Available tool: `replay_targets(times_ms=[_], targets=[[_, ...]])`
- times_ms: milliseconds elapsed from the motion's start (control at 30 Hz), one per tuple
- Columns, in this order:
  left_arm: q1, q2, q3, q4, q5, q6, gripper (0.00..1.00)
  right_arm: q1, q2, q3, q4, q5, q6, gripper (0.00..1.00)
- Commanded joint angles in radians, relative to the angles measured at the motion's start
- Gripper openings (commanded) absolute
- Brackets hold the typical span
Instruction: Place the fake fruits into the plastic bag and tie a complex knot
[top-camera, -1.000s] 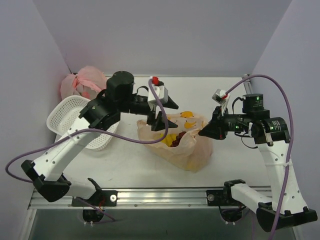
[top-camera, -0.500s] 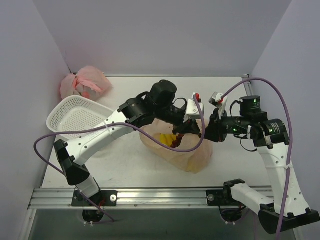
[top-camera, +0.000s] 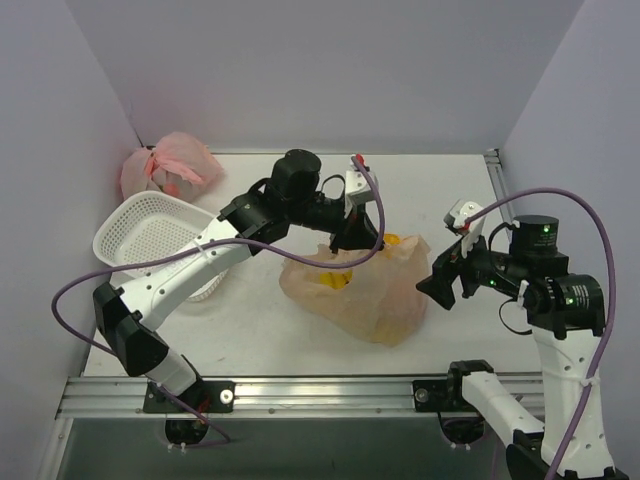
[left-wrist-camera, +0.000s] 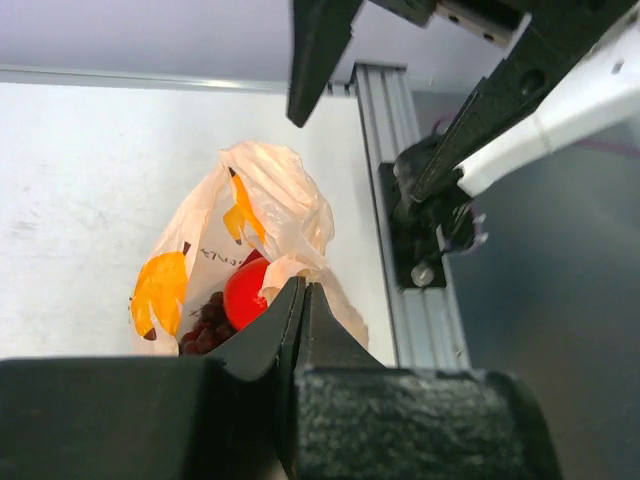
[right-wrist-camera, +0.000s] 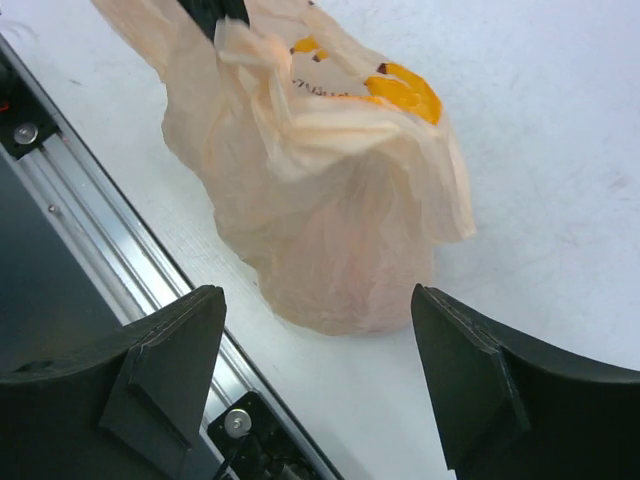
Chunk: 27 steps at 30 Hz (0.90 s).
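1. The plastic bag (top-camera: 365, 300) hides most of what it holds. The left wrist view shows only a red round fruit (left-wrist-camera: 245, 293) and part of a dark grape bunch (left-wrist-camera: 205, 318) through the mouth, lower left of centre.
2. From above, a yellow patch (top-camera: 335, 280) shows through the film (fruit or printed banana, I cannot tell).
3. The left tool (left-wrist-camera: 300, 292) has its fingers pressed together on a fold of the bag's rim, just right of the red fruit in its own view. The fingers' dark bodies fill the bottom of that frame.
4. The right tool (right-wrist-camera: 315, 300) is spread wide and holds nothing. The bag lies on the counter (right-wrist-camera: 560, 120) beyond the gap, apart from both fingers.
5. In the top view the bag sits at centre, with the right tool near its right side and the left tool at its upper edge.
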Motion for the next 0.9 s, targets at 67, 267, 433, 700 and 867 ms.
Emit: replay_targets(times_ms=[67, 267, 433, 700, 867], targets=[[0.077, -0.064, -0.091, 0.378, 0.139, -0.376, 0.00, -0.041, -0.021, -0.026, 0.046, 0.004, -0.075, 0.72], [0.078, -0.062, -0.134, 0.530, 0.195, -0.503, 0.00, -0.041, -0.032, -0.062, 0.256, 0.029, -0.038, 0.69], [0.074, -0.067, -0.158, 0.574, 0.216, -0.543, 0.00, -0.023, -0.056, -0.111, 0.420, 0.023, -0.029, 0.75], [0.068, -0.062, -0.166, 0.657, 0.219, -0.647, 0.00, 0.110, -0.035, -0.100, 0.442, 0.001, -0.034, 0.66], [0.065, -0.062, -0.160, 0.712, 0.203, -0.729, 0.00, 0.164, -0.022, -0.120, 0.442, -0.025, -0.017, 0.53]])
